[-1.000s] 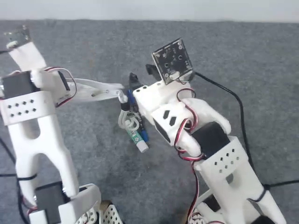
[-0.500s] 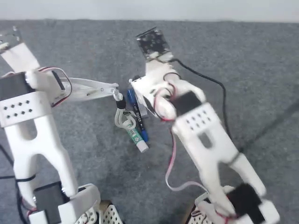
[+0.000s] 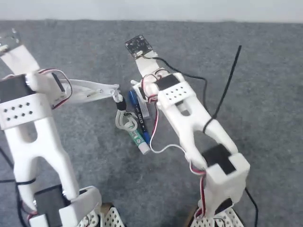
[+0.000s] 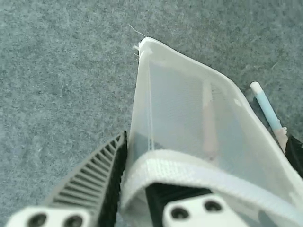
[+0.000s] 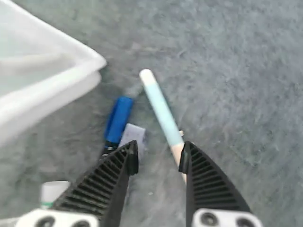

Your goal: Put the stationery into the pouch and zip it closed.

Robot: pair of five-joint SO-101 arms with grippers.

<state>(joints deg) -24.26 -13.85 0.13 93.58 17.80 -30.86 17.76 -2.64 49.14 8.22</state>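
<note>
Motion belongs to the right arm: over the last second it has swung forward and stretched out, so the right claw point(image 5: 158, 156) now hangs part open astride a pale blue pen point(image 5: 160, 111), gripping nothing; a pickup looks near. The left claw point(image 4: 137, 191) has stayed clamped on the rim of the mesh pouch point(image 4: 189, 109), which hangs above the grey counter point(image 4: 57, 71) near the pen. One pouch, one pale stick point(image 4: 207, 118) inside it, and at least three loose pieces: pen, blue marker point(image 5: 117, 120), green-and-white tube point(image 5: 53, 191).

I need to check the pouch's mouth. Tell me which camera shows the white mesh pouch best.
The left wrist view: the white mesh pouch spans it, its see-through wall and thick rim plain. The right wrist view catches a corner of its rim; the high view has it small and bunched.
</note>
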